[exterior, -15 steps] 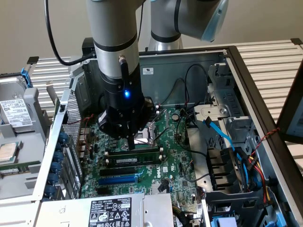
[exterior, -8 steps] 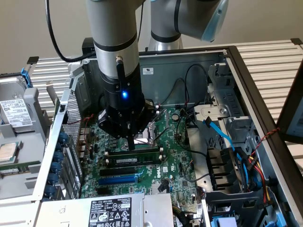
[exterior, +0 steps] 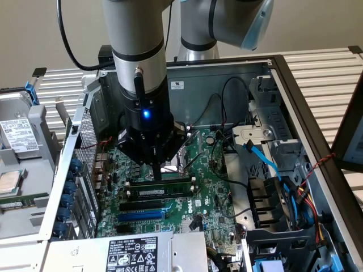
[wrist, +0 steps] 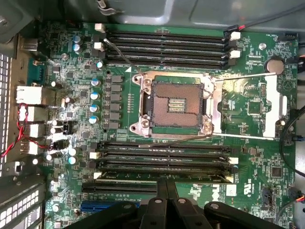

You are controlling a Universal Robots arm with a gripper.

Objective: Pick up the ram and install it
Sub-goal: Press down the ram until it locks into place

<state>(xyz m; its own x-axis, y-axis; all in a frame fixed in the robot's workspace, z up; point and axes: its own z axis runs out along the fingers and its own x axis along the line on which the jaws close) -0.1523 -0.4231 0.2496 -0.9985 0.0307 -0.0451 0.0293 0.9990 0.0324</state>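
The ram point(exterior: 161, 192) is a long dark-green stick with a whitish label. It stands on edge in a black memory slot on the motherboard point(exterior: 210, 187), just ahead of the blue slot point(exterior: 142, 216). In the wrist view the ram point(wrist: 195, 177) shows edge-on as a thin green strip between white end clips. My gripper point(exterior: 156, 174) hangs straight down over its middle, inside the open computer case. Its two black fingers are pressed together, and the gripper point(wrist: 166, 183) is shut with its tips right at the ram's upper edge. I cannot tell whether the tips touch the ram.
Empty black slots point(wrist: 164, 45) lie beyond the open CPU socket point(wrist: 177, 106). A blue cable point(exterior: 264, 161) and wire bundles fill the case on the exterior view's right. The power supply point(exterior: 133, 252) sits in front. A hard drive point(exterior: 17, 136) lies outside on the exterior view's left.
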